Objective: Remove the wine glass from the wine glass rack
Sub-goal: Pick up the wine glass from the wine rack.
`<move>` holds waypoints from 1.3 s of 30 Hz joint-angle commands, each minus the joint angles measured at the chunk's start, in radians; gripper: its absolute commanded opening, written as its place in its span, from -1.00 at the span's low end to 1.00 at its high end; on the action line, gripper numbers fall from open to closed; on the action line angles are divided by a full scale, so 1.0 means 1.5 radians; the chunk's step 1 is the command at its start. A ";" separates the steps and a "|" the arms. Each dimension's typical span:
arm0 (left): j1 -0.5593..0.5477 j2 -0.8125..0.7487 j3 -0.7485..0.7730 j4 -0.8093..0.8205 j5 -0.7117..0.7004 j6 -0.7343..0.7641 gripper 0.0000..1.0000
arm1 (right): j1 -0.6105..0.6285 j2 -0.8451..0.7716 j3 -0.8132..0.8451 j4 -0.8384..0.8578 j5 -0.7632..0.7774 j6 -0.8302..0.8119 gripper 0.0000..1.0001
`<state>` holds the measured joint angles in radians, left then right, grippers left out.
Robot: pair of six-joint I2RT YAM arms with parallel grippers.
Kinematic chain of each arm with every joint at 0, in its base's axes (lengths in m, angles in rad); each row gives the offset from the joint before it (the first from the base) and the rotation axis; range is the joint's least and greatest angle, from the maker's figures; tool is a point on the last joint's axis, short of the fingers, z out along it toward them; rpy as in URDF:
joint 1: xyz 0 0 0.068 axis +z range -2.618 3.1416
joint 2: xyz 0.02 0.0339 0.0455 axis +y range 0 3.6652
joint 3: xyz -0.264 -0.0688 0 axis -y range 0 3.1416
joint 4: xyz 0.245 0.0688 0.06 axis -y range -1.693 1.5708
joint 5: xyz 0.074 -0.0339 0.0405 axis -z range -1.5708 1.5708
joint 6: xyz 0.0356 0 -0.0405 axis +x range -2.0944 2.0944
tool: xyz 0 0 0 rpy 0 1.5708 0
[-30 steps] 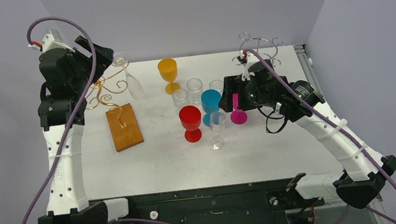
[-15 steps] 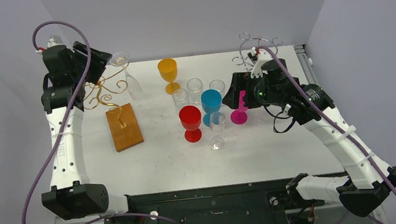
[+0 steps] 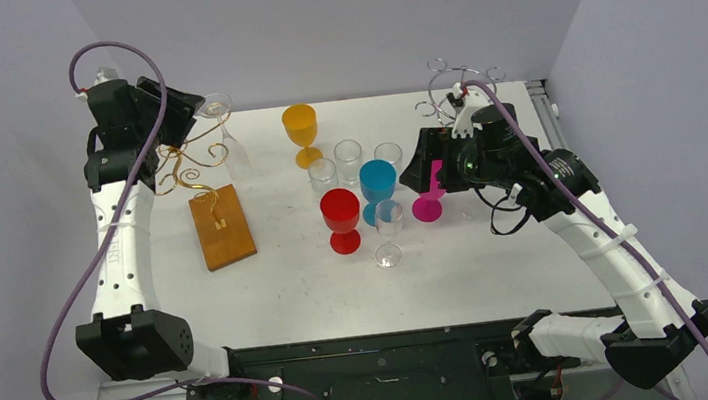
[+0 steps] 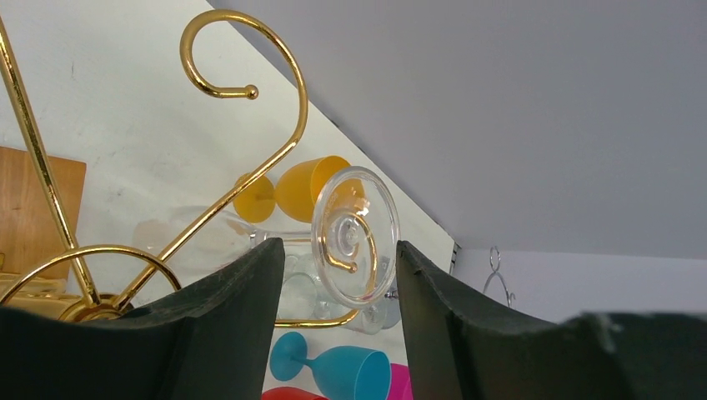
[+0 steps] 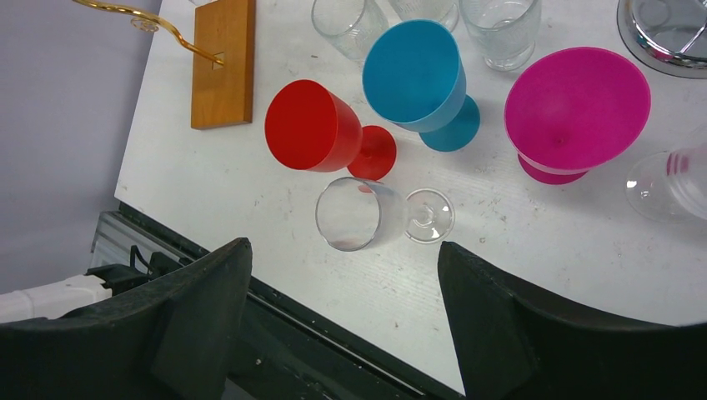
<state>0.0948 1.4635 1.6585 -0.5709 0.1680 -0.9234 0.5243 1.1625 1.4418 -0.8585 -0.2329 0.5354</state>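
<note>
My left hand [image 4: 340, 250] has drawn in about the foot of the glass [image 4: 354, 237], which hangs upside down on the rack [image 3: 222, 227]. I cannot tell whether I grip it yet. If so, sliding it off comes next. My right hand [image 5: 342, 250] hovers open.

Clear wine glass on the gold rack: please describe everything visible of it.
The clear wine glass is transparent, with a round foot, thin stem and bowl. It hangs upside down, foot uppermost, stem caught in a curl of the gold wire rack with wooden base at the table far left. The left end effector brackets the foot; contact cannot be told.
</note>
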 commanded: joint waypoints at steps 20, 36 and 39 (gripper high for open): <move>0.009 0.031 -0.015 0.102 0.028 -0.057 -0.49 | -0.013 -0.014 -0.002 0.033 -0.006 -0.001 0.52; 0.019 0.019 -0.030 0.134 0.068 -0.088 -0.91 | -0.015 -0.014 -0.004 0.033 -0.004 -0.002 0.49; 0.024 0.014 -0.030 0.138 0.076 -0.093 -0.98 | -0.015 -0.014 -0.004 0.032 -0.003 -0.001 0.49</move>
<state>0.1162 1.5188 1.6085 -0.4358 0.2501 -1.0466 0.5098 1.1625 1.4395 -0.8494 -0.2375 0.5354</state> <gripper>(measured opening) 0.036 0.747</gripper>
